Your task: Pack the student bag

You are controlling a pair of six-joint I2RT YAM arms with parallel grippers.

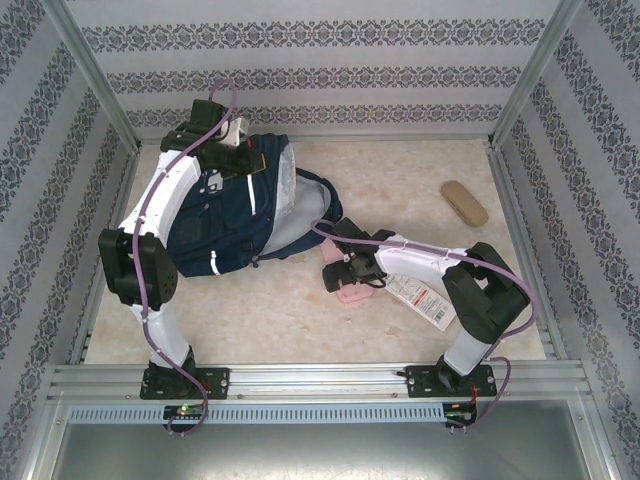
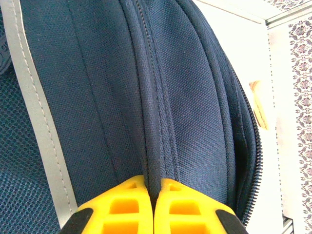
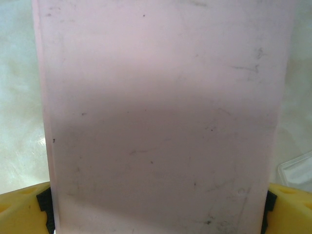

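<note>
The student bag (image 1: 235, 215), navy with a white stripe, lies at the back left of the table, its pale-lined opening facing right. My left gripper (image 1: 232, 158) is at its far top edge. In the left wrist view the yellow fingers (image 2: 153, 187) are shut on a raised seam fold of the bag (image 2: 195, 97). My right gripper (image 1: 345, 280) is low over the table centre, over a flat pink block (image 1: 352, 295). In the right wrist view the block (image 3: 161, 117) lies between the wide-apart fingers (image 3: 19, 212), its sides close to both pads.
A tan oblong object (image 1: 464, 202) lies at the back right. A white packet with red print (image 1: 420, 297) sits under the right forearm, its corner (image 3: 297, 170) beside the block. Metal frame posts and patterned walls enclose the table.
</note>
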